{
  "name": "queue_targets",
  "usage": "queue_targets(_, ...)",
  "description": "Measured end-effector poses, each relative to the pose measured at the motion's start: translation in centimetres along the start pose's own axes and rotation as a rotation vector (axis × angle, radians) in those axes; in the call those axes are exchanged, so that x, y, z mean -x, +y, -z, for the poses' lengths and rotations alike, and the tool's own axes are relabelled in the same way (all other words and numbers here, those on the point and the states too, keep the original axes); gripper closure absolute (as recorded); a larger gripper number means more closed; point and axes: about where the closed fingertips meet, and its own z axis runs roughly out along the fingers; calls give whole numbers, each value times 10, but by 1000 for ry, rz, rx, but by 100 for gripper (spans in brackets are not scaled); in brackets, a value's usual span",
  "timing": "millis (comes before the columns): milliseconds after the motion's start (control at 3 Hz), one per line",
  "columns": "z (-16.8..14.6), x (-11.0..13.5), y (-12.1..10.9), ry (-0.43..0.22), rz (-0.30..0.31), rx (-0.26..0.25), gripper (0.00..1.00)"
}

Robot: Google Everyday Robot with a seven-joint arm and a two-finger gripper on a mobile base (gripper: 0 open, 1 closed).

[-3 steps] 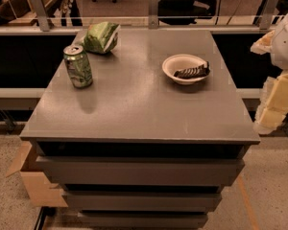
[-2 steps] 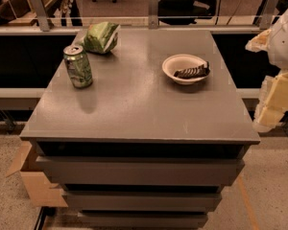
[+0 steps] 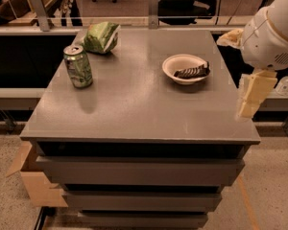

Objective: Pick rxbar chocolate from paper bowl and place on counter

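The rxbar chocolate is lying in the paper bowl. The pincer is hanging beside the table, whether open or closed unclear.

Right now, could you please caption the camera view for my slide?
The gripper hangs right of the counter; the rxbar chocolate lies in the paper bowl.

High frontal view down onto counter, jaws at right edge

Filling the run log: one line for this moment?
gripper: beside counter right edge, apart from paper bowl | rxbar chocolate: lying in bowl | pick: pending
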Motion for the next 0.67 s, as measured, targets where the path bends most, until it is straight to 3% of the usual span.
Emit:
queue_targets(333,-19,8,-17,-25,69,-8,0)
queue_targets(667,-62,4,-62,-67,114,5,0)
